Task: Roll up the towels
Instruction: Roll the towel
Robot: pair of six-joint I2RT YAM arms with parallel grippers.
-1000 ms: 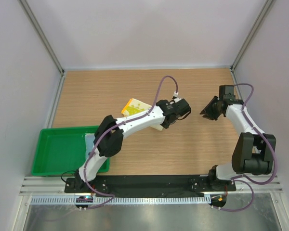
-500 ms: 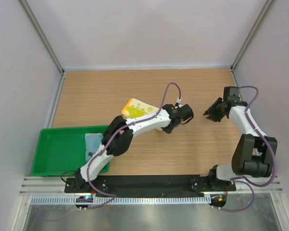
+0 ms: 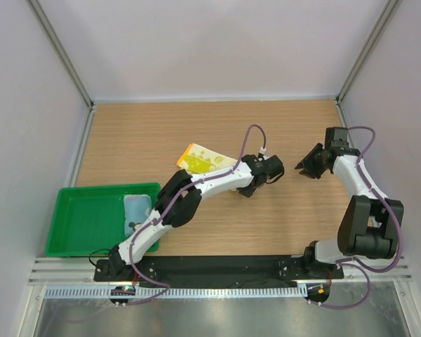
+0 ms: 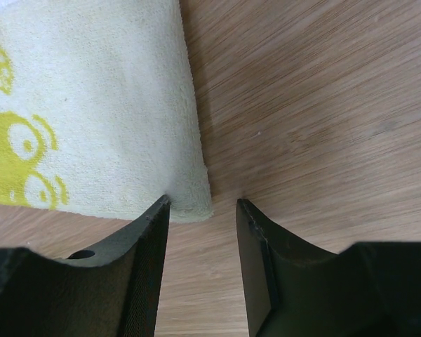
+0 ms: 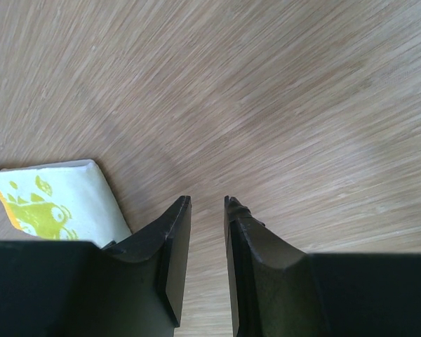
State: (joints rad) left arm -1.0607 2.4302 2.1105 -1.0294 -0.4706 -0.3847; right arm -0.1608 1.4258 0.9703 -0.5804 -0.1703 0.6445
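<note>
Half-parted and empty, the left pincer [image 4: 202,203] is hovering at the yellow-cream printed cloth towel's [image 4: 91,98] right corner, likely needing to pinch it next for rolling; the right pincer [image 5: 207,201] is hanging narrow and empty.

No text, label or number can be read anywhere.

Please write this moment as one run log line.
left gripper: open, at yellow-cream towel corner | right gripper: open, empty | light blue towel: in green tray

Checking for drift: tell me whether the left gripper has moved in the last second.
Yes. In the top view the left gripper has lowered, closer to the table.
</note>
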